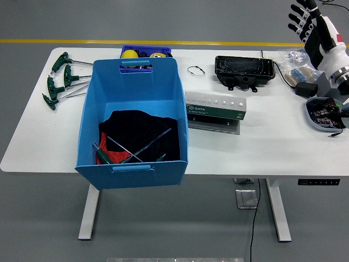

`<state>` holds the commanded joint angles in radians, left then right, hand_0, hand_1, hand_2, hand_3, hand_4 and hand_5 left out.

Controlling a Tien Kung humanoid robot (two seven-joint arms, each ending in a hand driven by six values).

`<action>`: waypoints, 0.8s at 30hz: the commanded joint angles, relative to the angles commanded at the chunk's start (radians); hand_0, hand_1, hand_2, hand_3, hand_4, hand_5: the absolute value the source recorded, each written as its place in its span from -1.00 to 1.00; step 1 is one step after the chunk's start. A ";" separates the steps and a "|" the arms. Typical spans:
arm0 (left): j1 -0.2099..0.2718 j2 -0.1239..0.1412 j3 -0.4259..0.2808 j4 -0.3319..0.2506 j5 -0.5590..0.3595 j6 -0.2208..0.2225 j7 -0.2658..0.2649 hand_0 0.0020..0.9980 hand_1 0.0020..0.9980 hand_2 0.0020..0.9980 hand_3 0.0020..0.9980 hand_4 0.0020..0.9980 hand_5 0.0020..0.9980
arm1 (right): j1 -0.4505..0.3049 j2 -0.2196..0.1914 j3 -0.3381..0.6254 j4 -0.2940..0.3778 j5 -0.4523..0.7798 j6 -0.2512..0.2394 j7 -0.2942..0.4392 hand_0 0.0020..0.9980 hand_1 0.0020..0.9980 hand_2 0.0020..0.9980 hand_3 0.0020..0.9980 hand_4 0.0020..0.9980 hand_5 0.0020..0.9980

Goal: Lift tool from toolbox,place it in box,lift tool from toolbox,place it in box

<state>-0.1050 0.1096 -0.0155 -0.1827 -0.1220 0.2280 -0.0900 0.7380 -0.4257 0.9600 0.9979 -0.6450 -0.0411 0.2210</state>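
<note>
A big blue box stands on the left half of the white table. Inside it lie a black cloth, something red and a few T-handle tools crossed over each other. Several green-handled T wrenches lie on the table left of the box. A green and grey tool case sits right of the box. My right hand is raised at the top right corner, fingers spread, holding nothing. The left arm does not show.
A small blue tray with yellow items stands behind the box. A black tray and a small wire ring lie at the back. Plastic bags, a dark block and a bowl of parts crowd the right edge.
</note>
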 joint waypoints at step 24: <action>0.004 -0.019 -0.027 0.002 0.017 -0.006 -0.020 0.49 0.39 0.54 0.53 0.57 0.47 | -0.264 -0.096 0.256 0.137 0.020 -0.001 -0.007 1.00 0.83 0.87 0.96 1.00 1.00</action>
<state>-0.1010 0.0908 -0.0427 -0.1803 -0.1052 0.2220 -0.1102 0.4745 -0.5214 1.2156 1.1352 -0.6247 -0.0418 0.2143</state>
